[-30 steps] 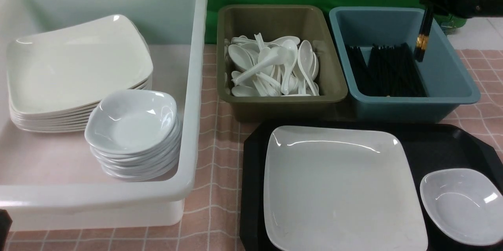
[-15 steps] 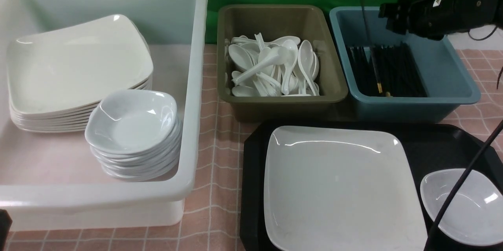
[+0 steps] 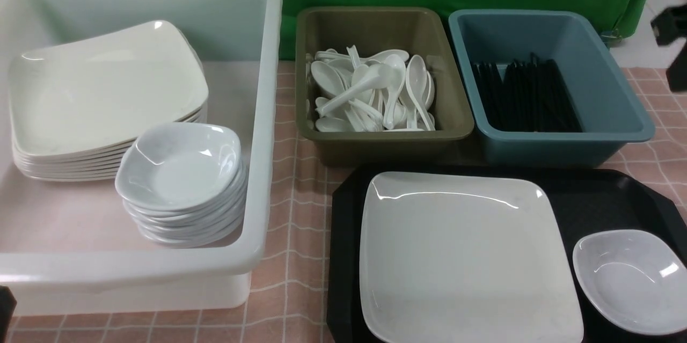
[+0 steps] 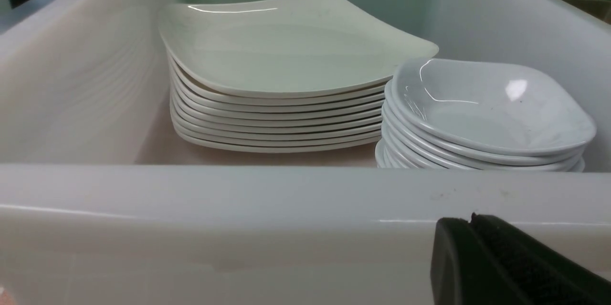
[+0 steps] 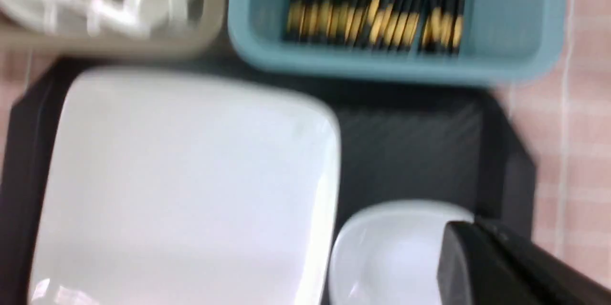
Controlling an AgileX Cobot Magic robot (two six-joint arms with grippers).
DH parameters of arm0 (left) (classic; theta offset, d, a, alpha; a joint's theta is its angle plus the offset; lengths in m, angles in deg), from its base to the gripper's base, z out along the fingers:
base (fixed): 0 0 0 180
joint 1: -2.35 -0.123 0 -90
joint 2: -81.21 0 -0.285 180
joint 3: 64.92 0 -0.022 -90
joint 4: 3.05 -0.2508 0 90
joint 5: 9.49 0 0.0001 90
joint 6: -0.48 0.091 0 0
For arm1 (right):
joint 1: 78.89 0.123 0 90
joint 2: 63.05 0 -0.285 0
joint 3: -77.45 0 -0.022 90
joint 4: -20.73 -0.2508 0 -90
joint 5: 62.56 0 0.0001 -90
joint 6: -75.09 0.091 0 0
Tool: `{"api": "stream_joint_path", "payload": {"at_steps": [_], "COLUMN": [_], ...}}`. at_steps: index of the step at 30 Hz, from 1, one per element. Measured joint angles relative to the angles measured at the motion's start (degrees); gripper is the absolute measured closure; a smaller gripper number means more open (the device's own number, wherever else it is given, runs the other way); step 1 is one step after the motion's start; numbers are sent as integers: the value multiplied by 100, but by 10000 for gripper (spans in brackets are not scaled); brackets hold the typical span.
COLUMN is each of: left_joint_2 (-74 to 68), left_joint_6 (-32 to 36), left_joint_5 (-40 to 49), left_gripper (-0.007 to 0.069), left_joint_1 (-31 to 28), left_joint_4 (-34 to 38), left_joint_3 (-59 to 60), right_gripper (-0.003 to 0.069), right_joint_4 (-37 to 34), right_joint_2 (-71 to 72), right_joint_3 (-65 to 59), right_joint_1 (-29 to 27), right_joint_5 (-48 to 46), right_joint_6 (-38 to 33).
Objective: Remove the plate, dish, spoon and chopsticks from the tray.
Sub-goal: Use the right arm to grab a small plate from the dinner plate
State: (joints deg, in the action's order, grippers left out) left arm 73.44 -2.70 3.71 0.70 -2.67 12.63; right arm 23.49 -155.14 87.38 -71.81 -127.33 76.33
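Tray at the near right of the checked cloth, bearing the plate with the dish just beside it on the right. Beyond it, chopsticks bundled in the blue tub and spoons heaped in the olive tub. Right gripper high over the tray in a blurred wrist view, left gripper low outside the near wall of the white bin; both are closed.
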Motion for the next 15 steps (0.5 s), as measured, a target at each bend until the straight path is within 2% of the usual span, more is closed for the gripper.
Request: {"api": "stream_joint_path", "payload": {"at_steps": [4,5,10,12,13,15], "left_joint_2": [0,0,0,0,0,0], "left_joint_6": [0,0,0,0,0,0], "left_joint_5": [0,0,0,0,0,0], "left_gripper": [620,620,620,620,620,620], "left_joint_1": [0,0,0,0,0,0], "left_joint_4": [0,0,0,0,0,0], "left_joint_3": [0,0,0,0,0,0], "right_gripper": [601,550,342,277,272,233], "right_joint_4": [-152,-156,-184,-107,-107,386], "right_joint_2": [536,716,887,800,789,575], "right_joint_3": [-1198,-1849,-3079,-3414,-3440,-3666], "right_joint_1": [24,117,756,1116,1116,1520], "right_joint_5": [11,17,102,308,308,577], "right_joint_6": [-24,-24,-62,-72,-72,-11]}}
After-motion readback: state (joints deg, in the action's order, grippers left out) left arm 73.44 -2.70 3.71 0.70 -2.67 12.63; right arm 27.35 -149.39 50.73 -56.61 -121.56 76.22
